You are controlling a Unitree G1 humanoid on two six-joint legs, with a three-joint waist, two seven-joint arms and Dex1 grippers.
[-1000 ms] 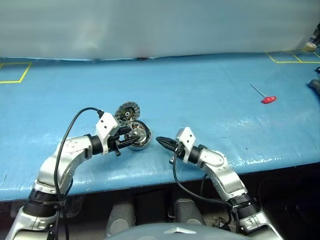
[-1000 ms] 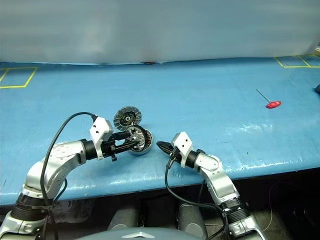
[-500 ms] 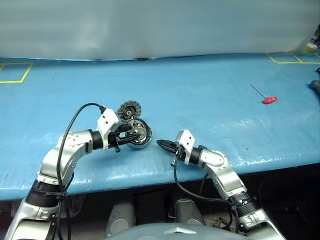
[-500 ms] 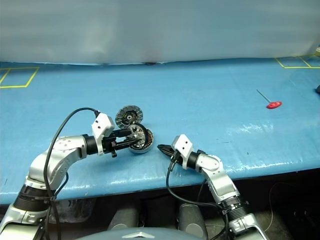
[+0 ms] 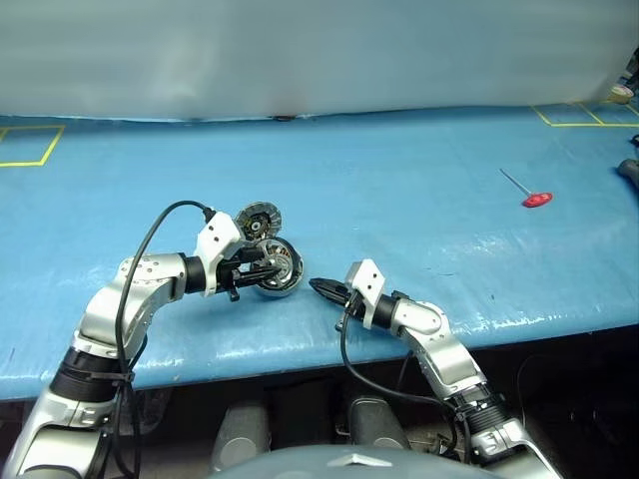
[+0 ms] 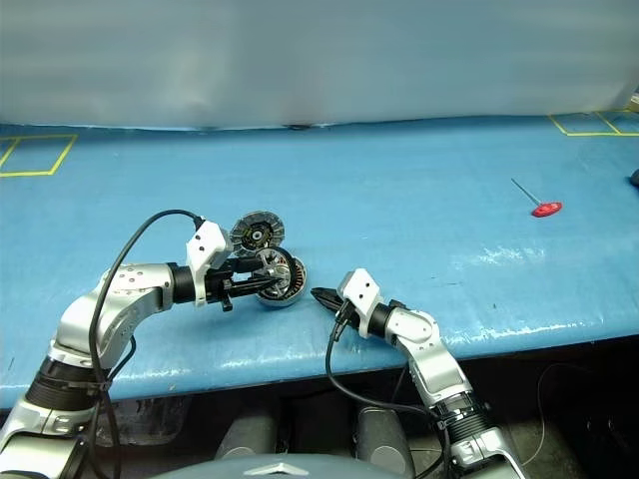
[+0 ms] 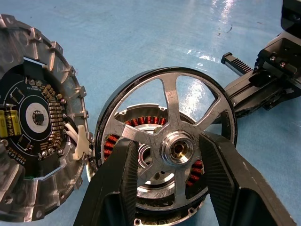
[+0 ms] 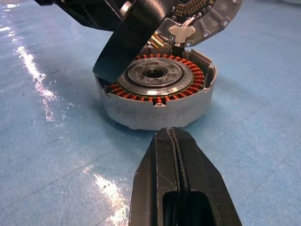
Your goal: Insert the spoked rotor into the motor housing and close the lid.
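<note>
While the spoked rotor (image 7: 175, 147) is gripped by its hub region between the two black fingers (image 7: 120, 179) of the left tool (image 5: 262, 269), it is held tilted over the open mouth of the motor housing (image 8: 157, 96), one edge low at the housing's rim and the other raised, so it is not yet seated. The housing is stood on the blue surface (image 5: 399, 190) near its front edge, somewhat left of the middle, with its copper windings exposed. The lid (image 5: 260, 220) is seen standing open at the housing's far side, joined to its edge, its inner face with a dark circuit centre turned toward the rotor. The right tool (image 6: 321, 295) is held with its fingers pressed together and nothing between them, pointed at the housing from just beside it, apart from it. A red-handled key (image 5: 532, 196) is lain well apart toward the right edge.
</note>
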